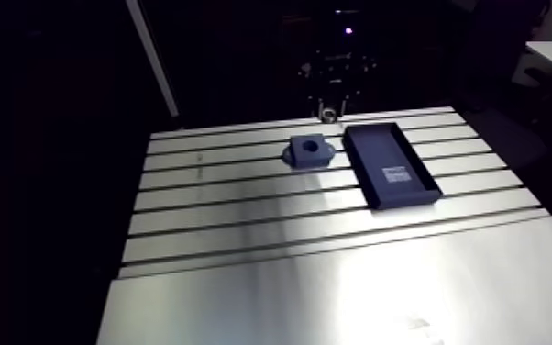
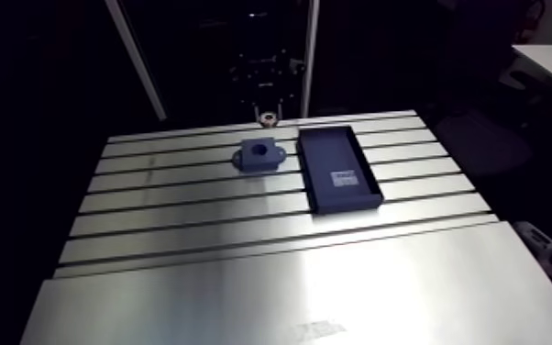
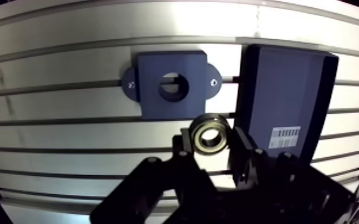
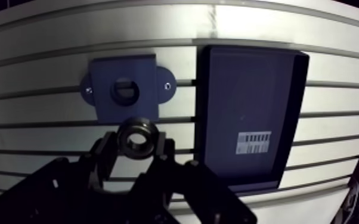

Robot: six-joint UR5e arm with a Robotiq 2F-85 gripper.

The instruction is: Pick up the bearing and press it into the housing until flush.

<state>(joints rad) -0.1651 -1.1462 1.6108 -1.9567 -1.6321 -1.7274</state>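
Silver metal ring bearing [image 3: 212,135] clamped in black pincer [image 3: 212,139] at slotted aluminium tabletop's [image 3: 68,137] far edge, near dark-blue housing block [image 3: 171,85].

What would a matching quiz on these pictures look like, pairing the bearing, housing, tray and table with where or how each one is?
Things:
1. bearing
2. housing
3. tray
4. table

Place or state:
A. carries a barcode label
B. pinched in the gripper
C. silver, with long slots
D. dark block whose round hole is empty

Pairs: 1-B, 2-D, 3-A, 4-C
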